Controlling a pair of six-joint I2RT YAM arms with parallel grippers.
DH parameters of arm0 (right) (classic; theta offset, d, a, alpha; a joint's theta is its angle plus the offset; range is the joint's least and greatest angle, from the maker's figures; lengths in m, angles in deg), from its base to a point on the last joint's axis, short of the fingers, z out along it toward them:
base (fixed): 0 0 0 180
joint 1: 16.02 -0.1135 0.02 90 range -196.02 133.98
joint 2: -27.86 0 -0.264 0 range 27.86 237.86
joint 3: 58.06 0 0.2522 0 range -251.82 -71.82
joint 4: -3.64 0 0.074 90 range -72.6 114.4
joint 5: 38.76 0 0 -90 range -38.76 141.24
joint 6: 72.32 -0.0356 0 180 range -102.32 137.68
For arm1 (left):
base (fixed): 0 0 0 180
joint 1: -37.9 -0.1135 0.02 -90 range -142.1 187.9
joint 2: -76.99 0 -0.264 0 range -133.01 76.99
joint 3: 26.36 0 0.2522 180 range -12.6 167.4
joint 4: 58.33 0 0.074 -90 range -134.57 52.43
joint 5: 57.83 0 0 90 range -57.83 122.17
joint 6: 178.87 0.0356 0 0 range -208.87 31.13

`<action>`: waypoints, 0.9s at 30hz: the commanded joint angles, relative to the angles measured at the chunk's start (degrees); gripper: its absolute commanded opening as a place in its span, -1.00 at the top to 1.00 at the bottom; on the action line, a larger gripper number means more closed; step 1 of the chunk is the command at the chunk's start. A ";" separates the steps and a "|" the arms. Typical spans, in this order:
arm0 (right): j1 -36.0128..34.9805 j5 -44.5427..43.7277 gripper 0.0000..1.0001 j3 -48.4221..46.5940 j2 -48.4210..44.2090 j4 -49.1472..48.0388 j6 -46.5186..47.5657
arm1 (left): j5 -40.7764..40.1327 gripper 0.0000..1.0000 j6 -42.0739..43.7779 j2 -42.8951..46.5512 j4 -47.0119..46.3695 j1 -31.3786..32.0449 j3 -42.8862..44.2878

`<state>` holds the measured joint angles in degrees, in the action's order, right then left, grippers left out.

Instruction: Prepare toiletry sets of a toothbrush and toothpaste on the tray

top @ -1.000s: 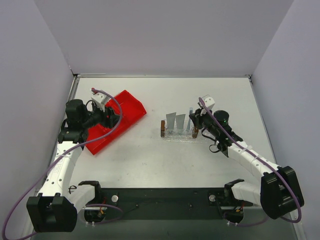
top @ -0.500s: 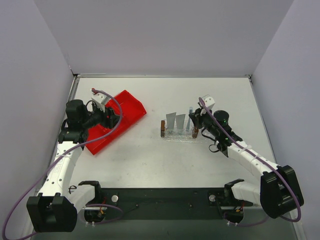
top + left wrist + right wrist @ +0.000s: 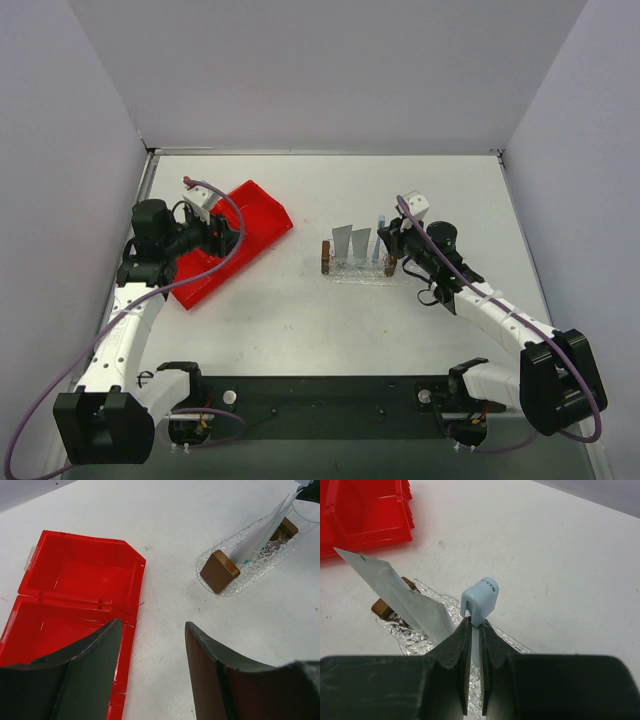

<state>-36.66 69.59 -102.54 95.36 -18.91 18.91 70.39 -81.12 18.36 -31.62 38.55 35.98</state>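
Note:
My right gripper [image 3: 475,623] is shut on the pale blue toothbrush [image 3: 481,598], which stands upright at the right end of the small clear rack; in the top view the gripper [image 3: 388,241] holds the toothbrush [image 3: 380,228] there. Two silvery toothpaste tubes [image 3: 342,242] [image 3: 361,243] stand upright in the rack beside it, and both toothpaste tubes show in the right wrist view. The rack sits on the clear textured tray [image 3: 358,276], also seen in the wrist views [image 3: 402,635] [image 3: 235,582]. My left gripper [image 3: 152,630] is open and empty above the table beside the red bin.
The red compartmented bin [image 3: 225,245] lies open at the left, under my left gripper [image 3: 230,234]; it also shows in the left wrist view [image 3: 75,575]. The rack's brown end blocks [image 3: 219,571] [image 3: 326,257] stand on the tray. Grey walls enclose the table.

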 commanded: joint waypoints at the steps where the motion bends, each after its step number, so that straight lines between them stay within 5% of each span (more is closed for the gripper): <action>1: 0.25 1.60 1.00 0.22 0.70 -4.91 -0.71 | 1.42 -0.27 -0.10 0.89 -2.40 -0.29 -0.32; 27: 0.34 1.69 0.84 0.93 0.87 -4.99 -0.71 | 1.60 -0.27 0.51 0.71 -2.14 -0.38 -0.41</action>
<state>-36.66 69.72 -102.21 96.02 -20.16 18.50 70.56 -81.04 18.36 -31.68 38.55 35.63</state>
